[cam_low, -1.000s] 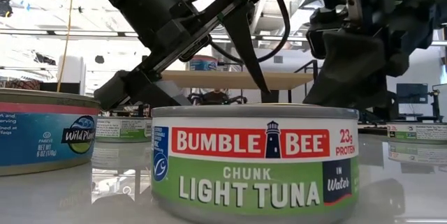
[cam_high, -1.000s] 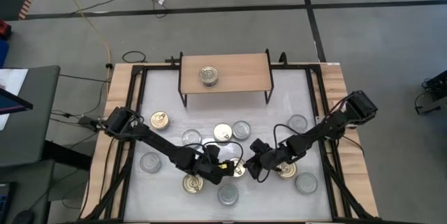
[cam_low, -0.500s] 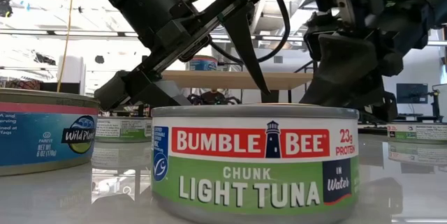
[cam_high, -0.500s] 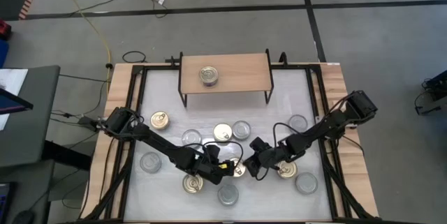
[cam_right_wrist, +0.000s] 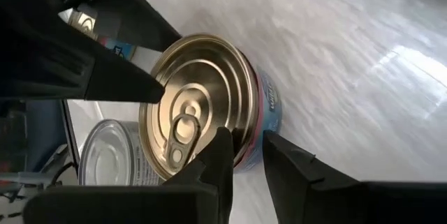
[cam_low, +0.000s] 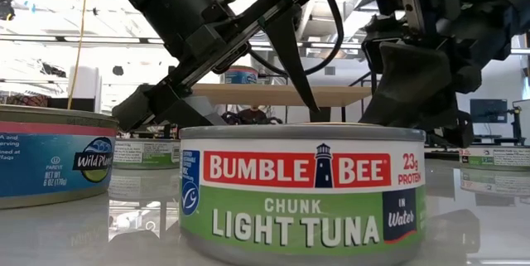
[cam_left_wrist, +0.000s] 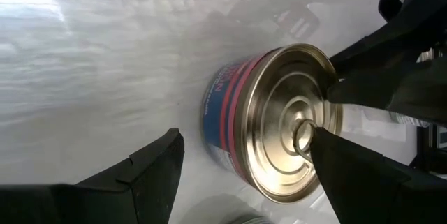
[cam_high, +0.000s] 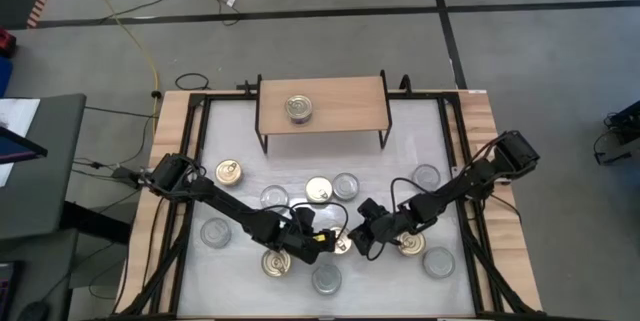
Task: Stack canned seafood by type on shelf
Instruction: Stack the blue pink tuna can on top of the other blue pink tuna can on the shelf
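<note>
A gold pull-tab can (cam_left_wrist: 272, 123) with a blue and red label stands on the white table between my two grippers, near the table's front middle (cam_high: 341, 243). My right gripper (cam_right_wrist: 246, 139) is part open around its rim. My left gripper (cam_left_wrist: 246, 135) is open around the can from the other side, one finger well clear of the can's wall. The shelf (cam_high: 323, 104) stands at the far side, and one can (cam_high: 298, 109) rests on its board. My right gripper straddles the can's rim (cam_right_wrist: 251, 116) on the side toward the table's right, one finger (cam_right_wrist: 218, 155) over the lid and the other (cam_right_wrist: 293, 165) outside the wall. The fingers slant down from the right. The can's bottom appears to rest on the table. My left gripper has one fingertip (cam_right_wrist: 155, 91) at the lid's opposite edge (cam_left_wrist: 318, 130); whether it touches, I cannot tell.
Several loose cans lie around the grippers: gold-lidded ones (cam_high: 229, 171) (cam_high: 319, 190) (cam_high: 276, 262) and silver ones (cam_high: 346, 185) (cam_high: 426, 175) (cam_high: 326, 278). A green-labelled tuna can (cam_low: 302, 191) stands close to the low camera. Black frame rails (cam_high: 195, 161) line the table's sides.
</note>
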Robot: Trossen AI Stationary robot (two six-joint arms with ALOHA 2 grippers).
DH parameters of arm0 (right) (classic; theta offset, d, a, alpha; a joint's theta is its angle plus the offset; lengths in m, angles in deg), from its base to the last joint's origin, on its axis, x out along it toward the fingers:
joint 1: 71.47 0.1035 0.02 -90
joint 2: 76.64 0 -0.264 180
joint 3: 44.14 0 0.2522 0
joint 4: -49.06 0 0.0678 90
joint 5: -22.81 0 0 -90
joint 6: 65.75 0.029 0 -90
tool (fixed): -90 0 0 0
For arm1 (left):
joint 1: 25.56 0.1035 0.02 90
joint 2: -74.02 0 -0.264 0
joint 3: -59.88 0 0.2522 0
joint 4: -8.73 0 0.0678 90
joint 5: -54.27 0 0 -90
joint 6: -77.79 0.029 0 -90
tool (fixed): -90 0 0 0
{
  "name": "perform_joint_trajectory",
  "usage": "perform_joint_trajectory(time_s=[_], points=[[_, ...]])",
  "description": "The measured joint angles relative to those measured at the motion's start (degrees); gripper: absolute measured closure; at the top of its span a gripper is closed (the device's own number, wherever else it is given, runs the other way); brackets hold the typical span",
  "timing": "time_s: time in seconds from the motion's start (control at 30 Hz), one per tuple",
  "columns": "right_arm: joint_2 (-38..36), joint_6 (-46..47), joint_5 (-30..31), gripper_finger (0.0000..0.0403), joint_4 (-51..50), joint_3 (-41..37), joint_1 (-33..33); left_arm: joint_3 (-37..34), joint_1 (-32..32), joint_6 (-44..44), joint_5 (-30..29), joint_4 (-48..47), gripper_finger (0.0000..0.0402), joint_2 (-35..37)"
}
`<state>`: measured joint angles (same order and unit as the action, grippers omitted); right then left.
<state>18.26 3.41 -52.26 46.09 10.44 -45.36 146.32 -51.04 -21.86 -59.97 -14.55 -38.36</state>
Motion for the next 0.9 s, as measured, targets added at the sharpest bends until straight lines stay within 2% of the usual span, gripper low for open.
perform_joint_trajectory(time_s=[0.9], points=[[0.00, -3.17, -0.11, 0.0301, -0.20, 0.00, -1.17, 0.00, 2.02, 0.84, -0.37, 2.80, 0.0107, -0.09]])
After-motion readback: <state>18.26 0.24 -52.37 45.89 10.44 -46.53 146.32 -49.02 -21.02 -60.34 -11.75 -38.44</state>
